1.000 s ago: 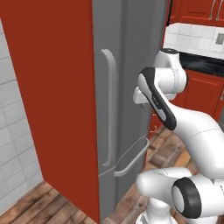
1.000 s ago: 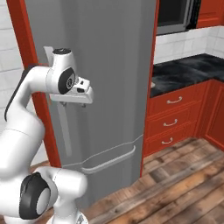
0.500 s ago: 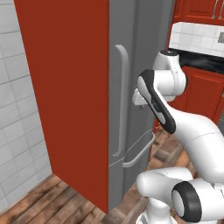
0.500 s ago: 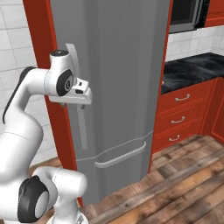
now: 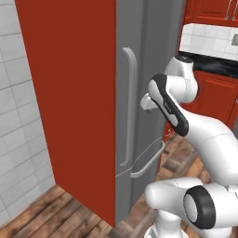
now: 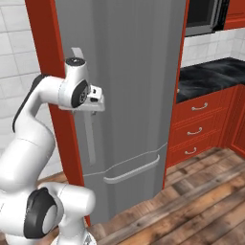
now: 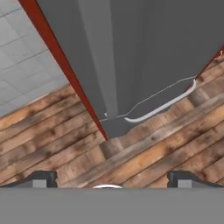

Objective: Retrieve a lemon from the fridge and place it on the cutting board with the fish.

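**Fridge shut, hand empty at the door**

The fridge (image 5: 139, 93) stands closed between red cabinet panels, its long handle (image 5: 130, 107) upright on the upper door and a curved drawer handle (image 6: 131, 171) across the lower front. No lemon can be seen; judging by the task, it sits behind the closed door, so the door has to be opened first. The cutting board and fish cannot be seen either.

The arm is raised in front of the door with the hand (image 6: 97, 95) about level with the upper part of the long handle, close to it; whether it touches cannot be told. That placement suits a reach for the handle. From the hand view, the fingertips (image 7: 43, 178) stand wide apart with nothing between them, looking down along the door to the wooden floor (image 7: 166, 157). The hand holds nothing
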You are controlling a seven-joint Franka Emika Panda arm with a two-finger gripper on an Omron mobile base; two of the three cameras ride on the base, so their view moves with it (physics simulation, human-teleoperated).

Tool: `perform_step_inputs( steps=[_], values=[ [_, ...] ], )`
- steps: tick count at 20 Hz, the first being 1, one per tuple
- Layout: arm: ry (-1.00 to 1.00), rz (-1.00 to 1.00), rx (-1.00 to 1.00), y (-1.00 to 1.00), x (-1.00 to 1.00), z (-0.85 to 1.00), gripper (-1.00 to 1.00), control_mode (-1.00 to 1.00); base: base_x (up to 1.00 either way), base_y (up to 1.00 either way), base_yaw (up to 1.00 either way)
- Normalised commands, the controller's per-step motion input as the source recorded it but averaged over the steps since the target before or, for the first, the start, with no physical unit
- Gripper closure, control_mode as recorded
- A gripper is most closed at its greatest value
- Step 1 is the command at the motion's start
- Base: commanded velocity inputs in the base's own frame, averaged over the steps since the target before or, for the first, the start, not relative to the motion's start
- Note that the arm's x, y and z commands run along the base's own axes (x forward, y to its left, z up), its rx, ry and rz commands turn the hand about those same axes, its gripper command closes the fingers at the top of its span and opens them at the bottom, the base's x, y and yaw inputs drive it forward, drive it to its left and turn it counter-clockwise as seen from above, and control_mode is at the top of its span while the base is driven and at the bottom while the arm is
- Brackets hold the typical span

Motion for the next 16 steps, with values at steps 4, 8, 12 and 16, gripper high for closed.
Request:
perform_step_inputs(
  steps=[4,8,12,16],
  values=[
    [-0.21,0.18,0.04,-0.09,0.34,-0.08,-1.00,-1.00,0.00,0.00,0.00],
    [-0.10,0.15,0.00,0.17,0.16,0.00,-1.00,-1.00,0.00,0.00,0.00],
    [-0.06,0.07,0.00,0.31,0.25,0.00,-1.00,-1.00,0.00,0.00,0.00],
    [-0.05,0.02,0.00,0.55,0.39,0.00,-1.00,-1.00,0.00,0.00,0.00]
  ],
)
